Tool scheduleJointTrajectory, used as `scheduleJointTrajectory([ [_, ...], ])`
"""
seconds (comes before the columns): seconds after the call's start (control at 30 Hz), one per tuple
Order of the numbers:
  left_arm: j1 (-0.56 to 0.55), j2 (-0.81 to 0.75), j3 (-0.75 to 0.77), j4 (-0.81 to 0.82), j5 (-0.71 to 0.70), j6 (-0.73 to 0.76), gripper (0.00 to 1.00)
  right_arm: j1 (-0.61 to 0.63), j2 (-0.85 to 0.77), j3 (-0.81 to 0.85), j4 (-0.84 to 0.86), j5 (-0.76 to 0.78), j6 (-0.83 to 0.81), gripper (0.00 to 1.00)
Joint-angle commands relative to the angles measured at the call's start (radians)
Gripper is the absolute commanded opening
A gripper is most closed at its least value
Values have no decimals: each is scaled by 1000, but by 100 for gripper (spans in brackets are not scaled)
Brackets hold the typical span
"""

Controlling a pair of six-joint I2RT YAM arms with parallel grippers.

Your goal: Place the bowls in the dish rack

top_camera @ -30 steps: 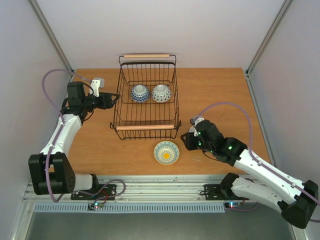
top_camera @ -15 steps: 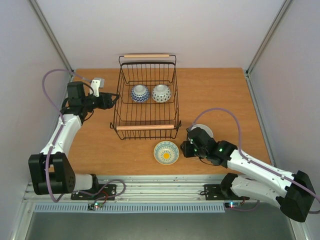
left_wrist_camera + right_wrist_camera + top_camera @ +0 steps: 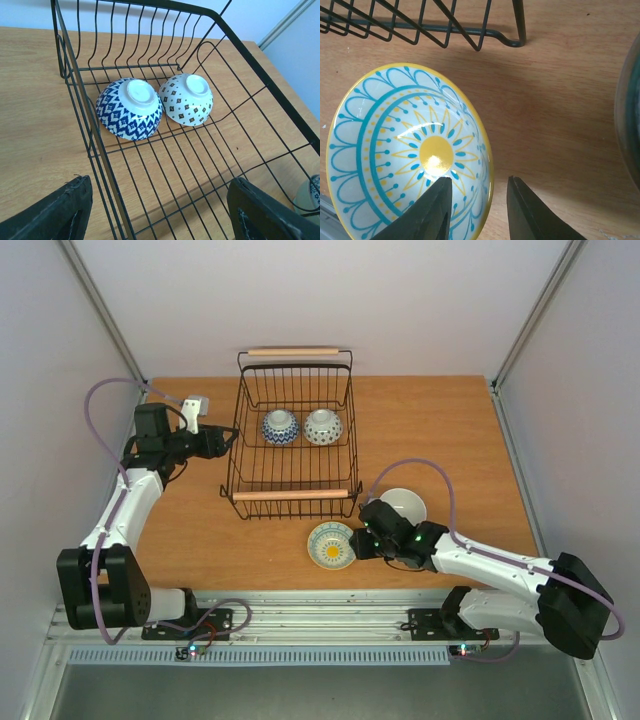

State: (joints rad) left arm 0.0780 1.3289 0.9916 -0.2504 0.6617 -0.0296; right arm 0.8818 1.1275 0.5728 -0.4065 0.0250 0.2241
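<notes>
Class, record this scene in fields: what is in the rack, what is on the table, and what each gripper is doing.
In dish rack: blue-patterned bowl and brown-dotted bowl, both upside down
On table: yellow-and-teal bowl, pale bowl
Right gripper: open, straddling the yellow-and-teal bowl's rim
Left gripper: open, at the rack's left wall

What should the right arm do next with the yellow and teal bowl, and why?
Probably close the right pincer on the rim of the round yellow-and-teal patterned ceramic bowl: one finger is over its inside, the other outside it, the rim between them seemingly not yet pinched.
</notes>
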Motion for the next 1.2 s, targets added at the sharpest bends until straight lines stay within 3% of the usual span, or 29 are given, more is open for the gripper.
scheduleJointTrajectory([
  [0.0, 0, 3, 15, 24, 3, 7, 75, 12, 14, -17, 45, -14, 24, 32],
  [0.33, 0, -7, 13, 23, 2, 4, 75, 37, 32, -24, 43, -6, 35, 23],
  [0.57, 0, -10, 13, 24, 0, 3, 75, 58, -1, -7, -22, 37, 32, 2],
  [0.9, -1, -20, 13, 23, 10, 3, 75, 127, -197, 79, -205, 116, -8, 1],
  [1.03, 0, -22, 17, 16, 21, 5, 75, 140, -279, 161, -287, 116, -61, 1],
  [1.17, 0, -30, 24, 4, 26, 7, 75, 147, -297, 280, -380, 210, -153, 1],
])
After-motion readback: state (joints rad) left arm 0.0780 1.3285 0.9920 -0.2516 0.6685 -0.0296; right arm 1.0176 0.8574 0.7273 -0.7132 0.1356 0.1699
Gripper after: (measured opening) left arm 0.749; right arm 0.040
